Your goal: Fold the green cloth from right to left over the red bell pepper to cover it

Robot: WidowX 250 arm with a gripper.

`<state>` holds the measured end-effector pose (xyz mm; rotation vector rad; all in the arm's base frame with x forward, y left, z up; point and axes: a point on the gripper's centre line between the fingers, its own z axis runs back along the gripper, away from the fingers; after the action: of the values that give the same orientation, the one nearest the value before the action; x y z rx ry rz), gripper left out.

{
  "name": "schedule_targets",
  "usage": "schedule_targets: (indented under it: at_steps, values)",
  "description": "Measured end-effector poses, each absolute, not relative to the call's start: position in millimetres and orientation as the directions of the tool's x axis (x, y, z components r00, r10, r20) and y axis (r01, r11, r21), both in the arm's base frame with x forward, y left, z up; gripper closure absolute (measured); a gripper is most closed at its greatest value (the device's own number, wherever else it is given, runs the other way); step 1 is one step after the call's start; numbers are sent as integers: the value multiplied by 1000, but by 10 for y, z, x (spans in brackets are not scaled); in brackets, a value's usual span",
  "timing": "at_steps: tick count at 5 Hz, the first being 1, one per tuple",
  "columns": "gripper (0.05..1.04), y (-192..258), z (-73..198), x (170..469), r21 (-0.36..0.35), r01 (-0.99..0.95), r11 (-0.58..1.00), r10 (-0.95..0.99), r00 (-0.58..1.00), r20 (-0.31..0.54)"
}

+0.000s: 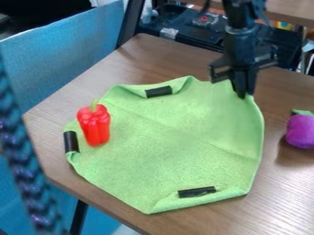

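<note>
The claw [245, 95] is closed, its fingers together on a corner of the green cloth [165, 133], which spreads below it toward the camera. The cloth is soft and finely textured, roughly octagonal, with faint creases and curled edges bearing black strips [196, 192]. A glossy, lobed red pepper [94, 125] lies on it, left of the claw in view; a smooth, rounded purple toy [301, 131] sits right of the claw on the wood-grain table [282, 183].

green cloth [165, 137] | spread, some edges folded over | on wooden table [282, 193]
</note>
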<state>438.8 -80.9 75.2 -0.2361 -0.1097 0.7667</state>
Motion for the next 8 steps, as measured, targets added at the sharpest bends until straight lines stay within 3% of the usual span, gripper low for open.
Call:
schedule_targets:
  at_steps: [5, 8]
  values:
    - [1024, 118, 1460, 3199, -305, -675, 672, 715, 698, 32]
    - [1024, 601, 1703, 2933, -347, -709, 613, 766, 641, 44]
